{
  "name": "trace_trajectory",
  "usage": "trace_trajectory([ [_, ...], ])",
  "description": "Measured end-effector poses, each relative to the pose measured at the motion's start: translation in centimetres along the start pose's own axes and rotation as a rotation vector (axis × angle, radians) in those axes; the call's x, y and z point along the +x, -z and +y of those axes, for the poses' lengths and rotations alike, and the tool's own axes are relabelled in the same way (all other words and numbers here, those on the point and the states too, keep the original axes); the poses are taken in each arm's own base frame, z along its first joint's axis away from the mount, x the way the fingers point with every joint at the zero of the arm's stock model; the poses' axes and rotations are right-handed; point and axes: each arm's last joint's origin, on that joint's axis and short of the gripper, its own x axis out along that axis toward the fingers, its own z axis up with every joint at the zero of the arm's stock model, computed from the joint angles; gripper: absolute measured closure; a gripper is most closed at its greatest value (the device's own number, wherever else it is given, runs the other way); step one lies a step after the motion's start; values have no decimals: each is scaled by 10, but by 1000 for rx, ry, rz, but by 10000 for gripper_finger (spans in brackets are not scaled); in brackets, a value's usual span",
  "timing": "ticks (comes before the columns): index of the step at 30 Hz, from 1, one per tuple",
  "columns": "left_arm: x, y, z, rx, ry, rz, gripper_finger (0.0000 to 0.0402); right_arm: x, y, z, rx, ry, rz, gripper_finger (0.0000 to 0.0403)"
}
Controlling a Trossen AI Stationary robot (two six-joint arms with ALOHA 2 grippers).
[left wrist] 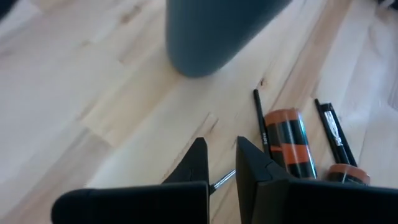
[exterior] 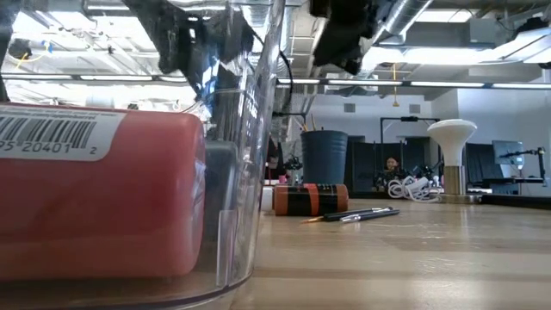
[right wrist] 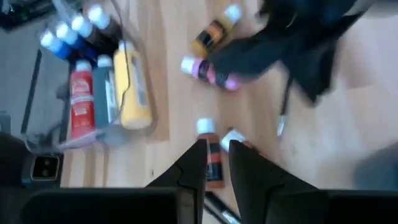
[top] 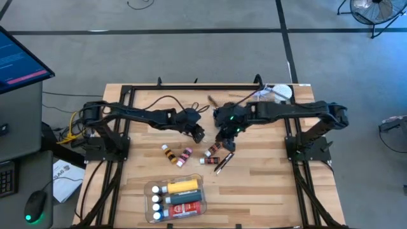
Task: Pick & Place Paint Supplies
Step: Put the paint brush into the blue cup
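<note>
My left gripper [top: 200, 134] hovers over the table's middle, shut on a thin dark brush whose silver ferrule [left wrist: 222, 178] shows between its fingers. My right gripper [top: 226, 141] is just to its right, above an orange-and-black bottle [right wrist: 212, 152]. Its fingers [right wrist: 217, 146] stand a narrow gap apart with nothing between them. Lying on the wood are a pink bottle [top: 185, 156], an orange bottle [top: 168, 151], two orange-and-black bottles [left wrist: 289, 143] and loose brushes [top: 222, 164]. A clear tray [top: 149, 191] near the front edge holds a yellow bottle [top: 183, 186], a red one [top: 184, 207] and others. My left gripper pinches the brush between its two fingers, close to the silver ferrule [left wrist: 222, 178]. The fingers slant down from the table's left. In the right wrist view the brush [right wrist: 283, 115] hangs below the gripper, silver end lowest.
A dark grey cup [exterior: 325, 155] stands behind the bottles, near the grippers. A white mushroom-shaped lamp sits at the far right corner. Bare wood lies to the right of the tray and along both sides.
</note>
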Motion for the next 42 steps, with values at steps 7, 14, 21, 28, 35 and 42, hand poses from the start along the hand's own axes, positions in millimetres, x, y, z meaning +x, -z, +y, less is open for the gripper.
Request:
trace_trajectory([
  [7,-36,28,24,-91,-98,-61,401,58,16,7,-37,127,139,342],
  [14,-69,73,53,-252,-124,-94,401,90,26,5,-43,183,261,342],
  [21,-93,95,66,-338,-55,-189,401,85,3,10,-86,169,226,342],
  [28,-110,86,59,-319,49,-310,401,86,-13,-7,-48,185,268,327],
  [35,-116,82,49,-259,127,-375,401,113,-17,-32,-26,190,413,271],
  [42,-120,82,43,-226,157,-409,401,126,-23,-34,-83,177,398,220],
])
